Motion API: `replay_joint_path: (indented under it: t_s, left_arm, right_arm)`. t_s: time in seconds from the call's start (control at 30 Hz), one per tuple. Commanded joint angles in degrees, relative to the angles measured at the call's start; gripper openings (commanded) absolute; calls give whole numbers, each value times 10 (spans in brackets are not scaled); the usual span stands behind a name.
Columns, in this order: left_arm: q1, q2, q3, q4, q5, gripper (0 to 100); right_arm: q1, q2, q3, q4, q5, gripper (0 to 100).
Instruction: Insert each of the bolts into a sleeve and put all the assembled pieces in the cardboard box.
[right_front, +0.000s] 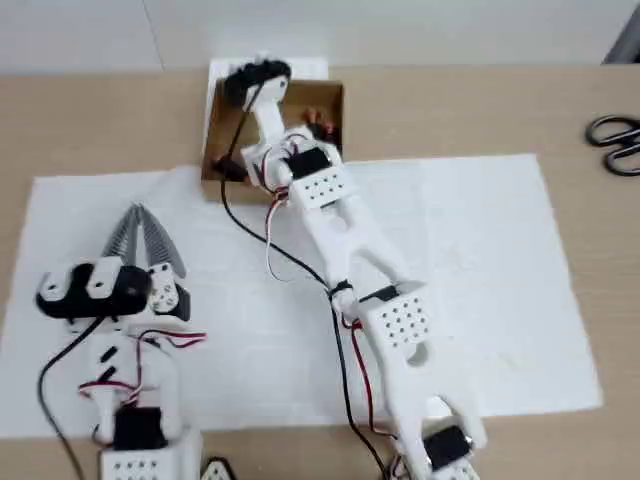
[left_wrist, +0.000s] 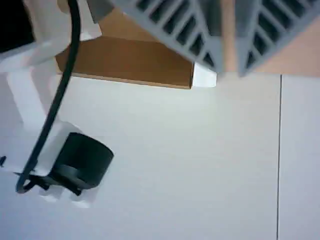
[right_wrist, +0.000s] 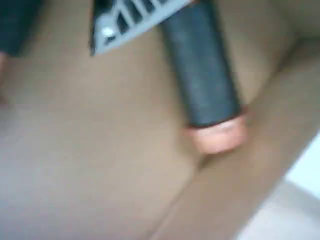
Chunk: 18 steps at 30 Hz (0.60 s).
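Observation:
The cardboard box (right_front: 330, 100) stands at the table's far edge, left of centre. My right arm stretches across the white sheet and its gripper (right_front: 245, 95) hangs over the box. In the right wrist view a dark sleeve (right_wrist: 200, 75) with an orange bolt end (right_wrist: 217, 135) sticking out lies against a grey finger (right_wrist: 135, 20), just above the box floor (right_wrist: 100, 150) near a wall. Another orange piece (right_front: 318, 122) shows inside the box. My left gripper (right_front: 137, 212) rests on the sheet at the near left, shut and holding nothing. Its grey fingers (left_wrist: 190, 35) point toward the box (left_wrist: 130, 62).
A white paper sheet (right_front: 480, 260) covers most of the wooden table. Scissors (right_front: 615, 140) lie at the far right edge. Black and red cables (right_front: 270, 240) trail along the right arm. The right arm's black motor (left_wrist: 82, 165) sits well off to the right of the left gripper.

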Motion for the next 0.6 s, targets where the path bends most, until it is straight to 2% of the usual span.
replay_joint_path:
  t_s: [0.0,0.17,0.33,0.57]
  left_arm:
    - [-2,-5,-1,1,4,6]
    - [-2,-5,-1,1,4,6]
    - [-2,-4,-1,1,4,6]
    - [-1,-4,-1,1,4,6]
  right_arm:
    - [-1,-15,-51,7,-4,199]
    - [12,-15,-171,78,-4,199]
    - [22,-13,-308,257,-1,199]
    - [22,-14,-422,464,0,201]
